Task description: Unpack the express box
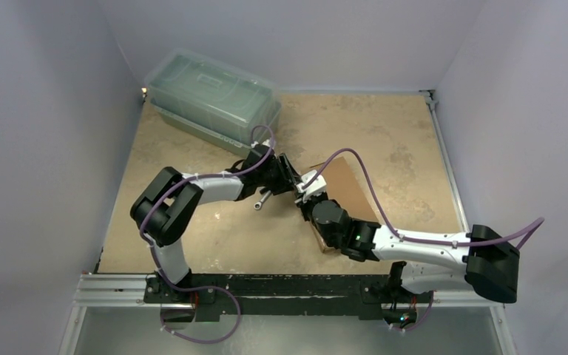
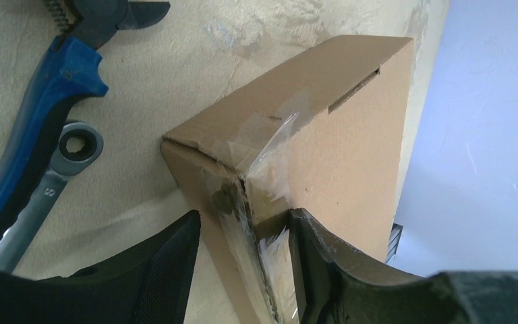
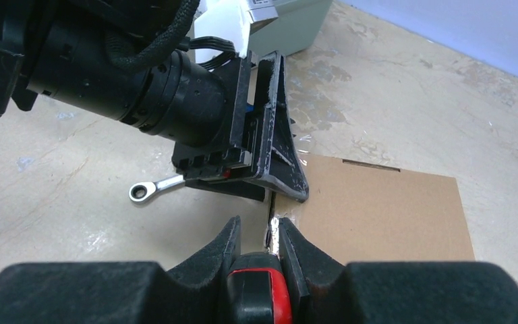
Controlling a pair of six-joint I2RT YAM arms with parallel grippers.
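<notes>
The express box [image 1: 344, 185], flat brown cardboard with clear tape on its seam, lies at mid-table. My left gripper [image 2: 243, 223] is closed on the box's near taped edge [image 2: 324, 148], with one finger against the side wall and the other on the lid. It also shows in the top view [image 1: 290, 181]. My right gripper [image 3: 256, 226] is shut on a red and black knife [image 3: 260, 290]. The knife's thin blade sits in the taped seam at the left edge of the box [image 3: 378, 209], just below the left gripper's finger [image 3: 280, 135]. The lid is closed.
A chrome ring wrench [image 2: 54, 182] and blue-handled pliers [image 2: 40, 115] lie on the table left of the box. The wrench also shows in the right wrist view [image 3: 152, 187]. A large translucent grey-green lidded container [image 1: 211, 92] stands at the back left. Walls enclose the table.
</notes>
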